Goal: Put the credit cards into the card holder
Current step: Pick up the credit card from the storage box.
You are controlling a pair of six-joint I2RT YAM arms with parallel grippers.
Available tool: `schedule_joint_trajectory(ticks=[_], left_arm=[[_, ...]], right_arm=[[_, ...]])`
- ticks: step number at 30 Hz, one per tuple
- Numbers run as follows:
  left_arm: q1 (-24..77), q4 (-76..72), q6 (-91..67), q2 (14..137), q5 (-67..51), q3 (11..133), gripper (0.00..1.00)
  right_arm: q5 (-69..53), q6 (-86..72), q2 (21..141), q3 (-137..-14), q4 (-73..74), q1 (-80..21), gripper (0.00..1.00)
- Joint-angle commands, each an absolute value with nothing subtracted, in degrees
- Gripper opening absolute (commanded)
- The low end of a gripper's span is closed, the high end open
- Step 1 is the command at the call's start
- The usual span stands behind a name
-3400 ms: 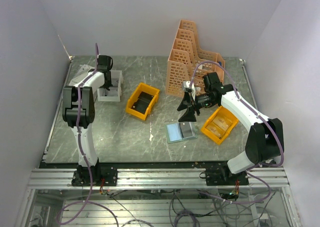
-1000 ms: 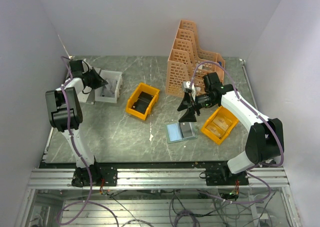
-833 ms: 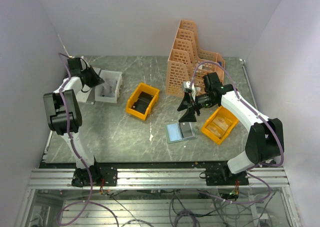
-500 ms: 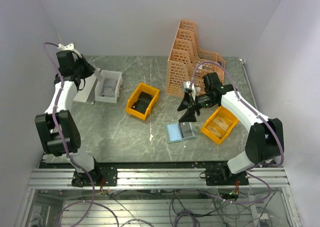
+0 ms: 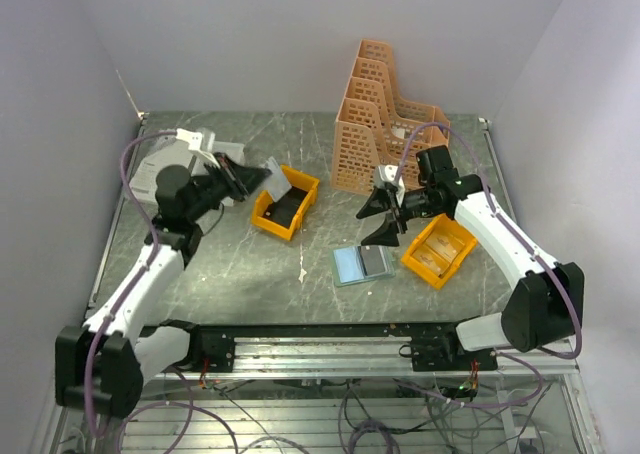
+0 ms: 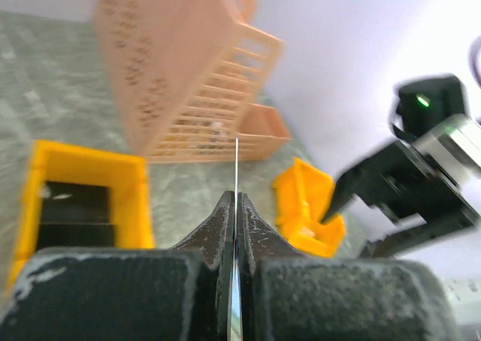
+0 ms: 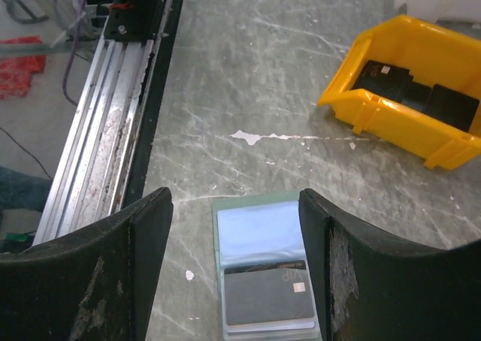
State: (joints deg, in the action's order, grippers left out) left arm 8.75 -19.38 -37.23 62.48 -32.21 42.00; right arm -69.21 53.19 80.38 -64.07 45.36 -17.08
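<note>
Left wrist: left fingers (image 6: 214, 232) pinch a thin, probably plastic card (image 6: 236, 164) edge-on; right fingers (image 7: 105, 281) gape wide.

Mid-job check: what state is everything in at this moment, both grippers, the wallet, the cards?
left gripper: jaws shut on a pale card, held off the table.
right gripper: jaws open, empty, above the card holder.
card holder: lying open on the table, one dark card inside.
right yellow bin: holds tan cards.

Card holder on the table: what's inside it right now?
The open card holder shows a bare bluish panel and one dark card in its other half. Anything beneath that card is covered.
</note>
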Motion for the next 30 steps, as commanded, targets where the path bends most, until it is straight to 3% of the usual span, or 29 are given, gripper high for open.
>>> schedule_joint_trajectory(ticks=[1, 10, 17, 23, 30], left_arm=[[18.24, -35.06, -42.31, 55.97, -30.42, 35.44, 0.07], [39.59, -45.17, -38.73, 52.66, -18.50, 27.29, 0.07], [50.25, -43.57, -28.85, 55.82, -16.60, 28.21, 0.07], [54.07, -42.56, -22.36, 59.72, -16.76, 29.73, 0.07], [54.76, -43.81, -21.68, 63.20, -18.01, 30.85, 0.07]], right_arm=[[-72.75, 53.85, 77.72, -68.25, 47.84, -16.52, 0.68], [-76.49, 44.81, 76.46, -77.84, 56.24, -16.61, 0.68], [-77.04, 29.64, 70.70, -67.87, 43.08, -16.70, 0.73], [-77.61, 30.34, 67.19, -60.72, 38.32, -17.66, 0.75], [-77.41, 27.77, 68.01, -58.27, 34.12, -19.19, 0.58]])
